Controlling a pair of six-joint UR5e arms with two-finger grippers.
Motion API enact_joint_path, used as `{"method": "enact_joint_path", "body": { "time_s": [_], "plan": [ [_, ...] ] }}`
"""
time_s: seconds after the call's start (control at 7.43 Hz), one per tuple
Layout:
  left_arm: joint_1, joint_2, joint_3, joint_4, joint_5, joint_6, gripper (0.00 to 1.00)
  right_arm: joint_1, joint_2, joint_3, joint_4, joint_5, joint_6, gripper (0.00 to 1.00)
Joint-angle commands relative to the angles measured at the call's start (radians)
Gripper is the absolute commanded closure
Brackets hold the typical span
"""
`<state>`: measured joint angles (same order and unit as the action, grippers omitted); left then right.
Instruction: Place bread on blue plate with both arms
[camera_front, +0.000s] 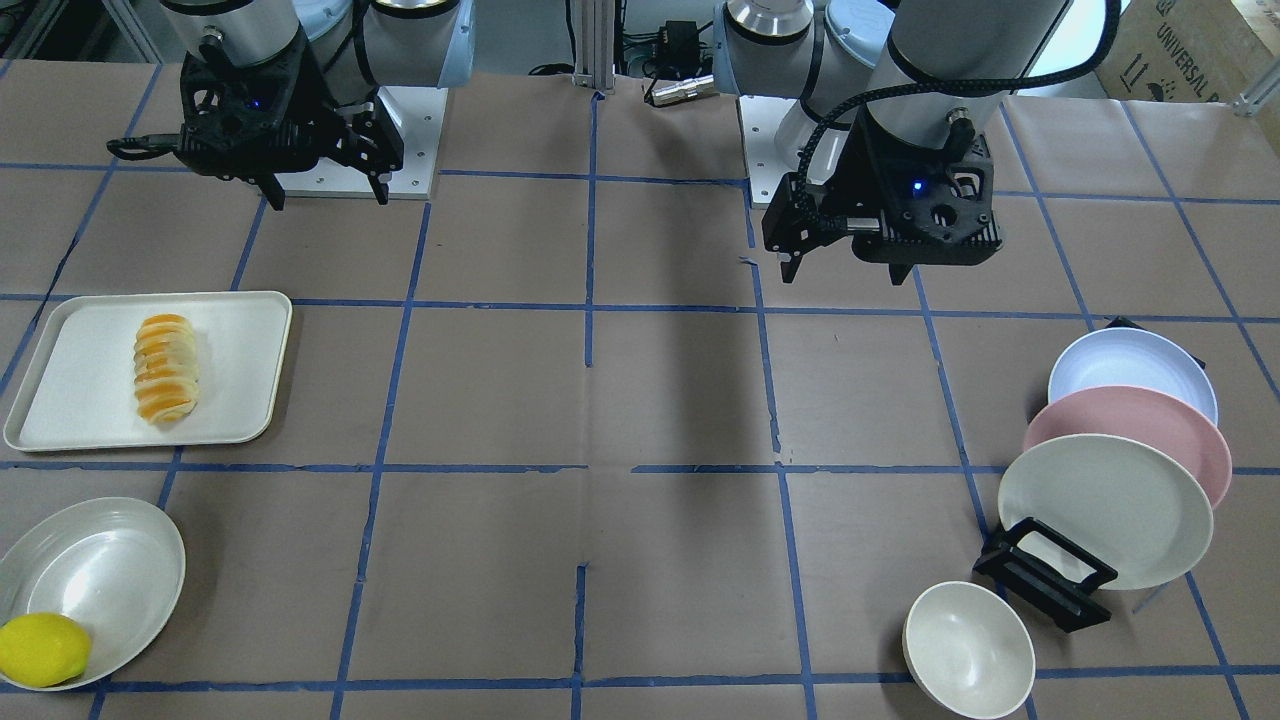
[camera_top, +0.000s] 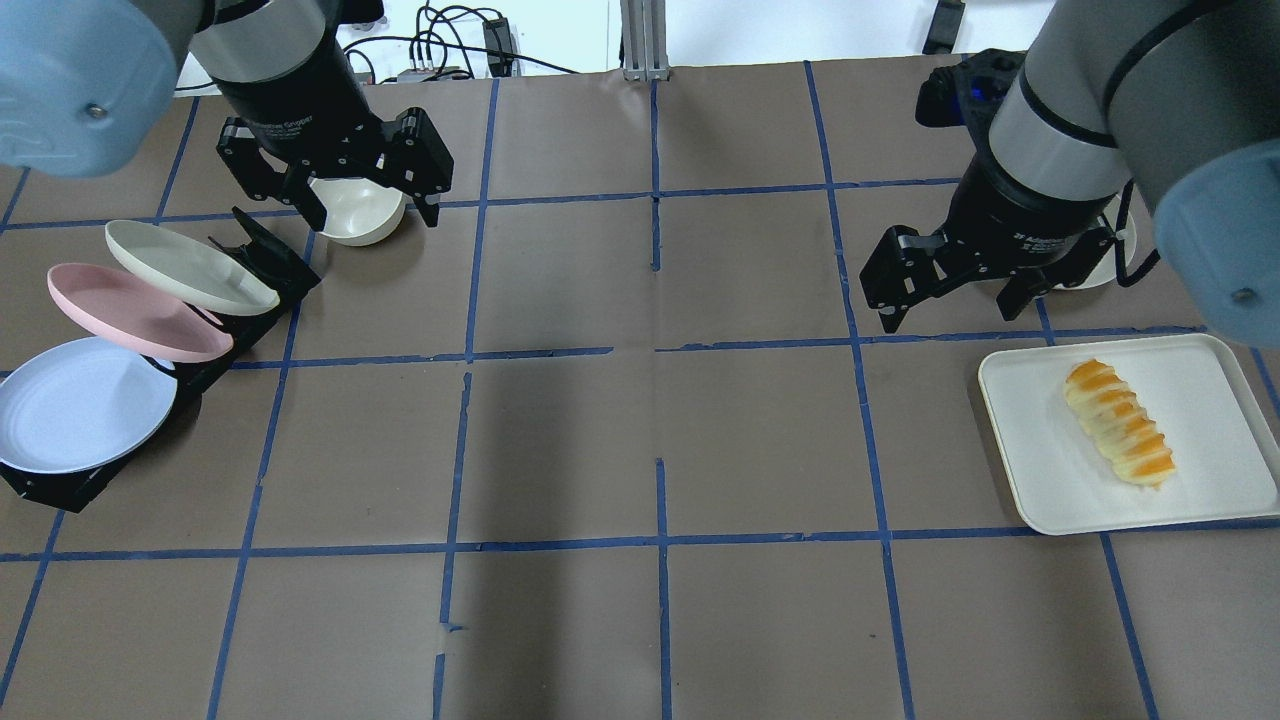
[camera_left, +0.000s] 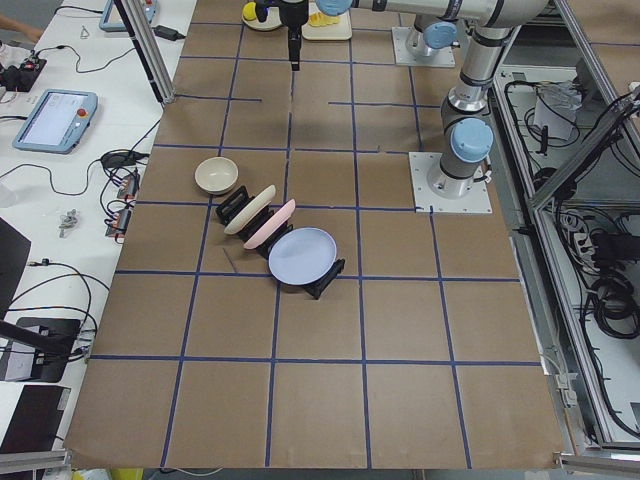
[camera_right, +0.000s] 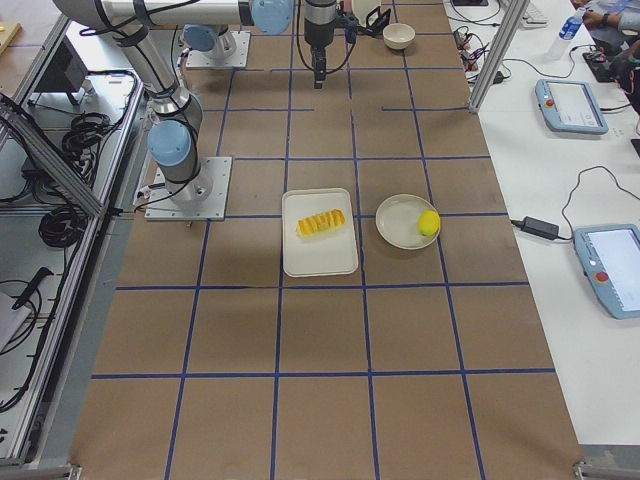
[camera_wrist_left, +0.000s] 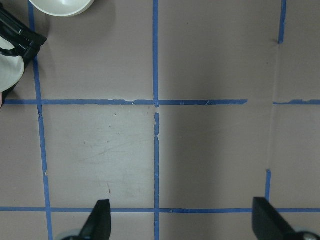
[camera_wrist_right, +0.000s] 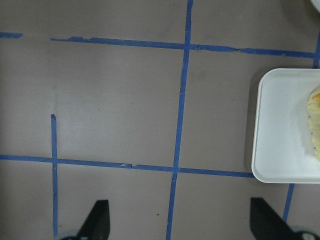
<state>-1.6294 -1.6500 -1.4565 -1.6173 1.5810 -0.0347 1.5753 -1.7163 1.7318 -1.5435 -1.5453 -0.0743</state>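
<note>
Brown paper table. White tray at one end; far across from the tray, the blue plate leans in a rack. The bread lies on the tray. The right gripper hovers near the tray, the left gripper far off, both spread wide, empty.

1. The left arm reaches forward with its wrist turned down. The left gripper hangs with fingers pointing straight down, jaws spread wide.
2. The right arm takes much the same pose; the right gripper also points down, jaws wide apart.
3. In each wrist view two black fingertips show at the bottom edge, well apart.
4. The two grippers hang well apart — each on its own side.
</note>
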Motion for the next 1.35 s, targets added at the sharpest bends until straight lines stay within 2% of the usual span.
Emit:
{"method": "enact_joint_path", "body": {
  "time_s": [0.0,0.27,0.4,0.67,0.81,0.94,1.08,1.21],
  "plan": [
    [0.044,0.001,-0.002,-0.001,-0.001,0.033,0.0,-0.02,-0.005,0.009,-0.001,0.001,-0.037,0.01],
    [0.119,0.041,-0.007,-0.019,0.005,0.137,0.0,-0.023,-0.002,0.009,-0.006,0.01,-0.062,0.01],
    [0.203,0.073,-0.025,-0.032,0.005,0.213,0.0,-0.053,0.007,0.017,-0.024,0.008,-0.206,0.02],
    [0.375,0.122,-0.053,-0.041,0.005,0.435,0.0,-0.292,0.02,0.119,-0.119,0.014,-0.472,0.01],
    [0.479,0.127,-0.051,-0.062,0.005,0.544,0.0,-0.376,0.024,0.19,-0.198,0.014,-0.613,0.01],
    [0.588,0.125,-0.051,-0.067,0.001,0.666,0.0,-0.418,0.035,0.275,-0.342,0.005,-0.763,0.01],
    [0.699,0.116,-0.051,-0.066,-0.003,0.8,0.0,-0.467,0.09,0.341,-0.472,0.01,-0.791,0.01],
    [0.789,0.098,-0.053,-0.062,-0.01,0.907,0.0,-0.492,0.183,0.351,-0.563,0.005,-0.827,0.01]
  ]
}}
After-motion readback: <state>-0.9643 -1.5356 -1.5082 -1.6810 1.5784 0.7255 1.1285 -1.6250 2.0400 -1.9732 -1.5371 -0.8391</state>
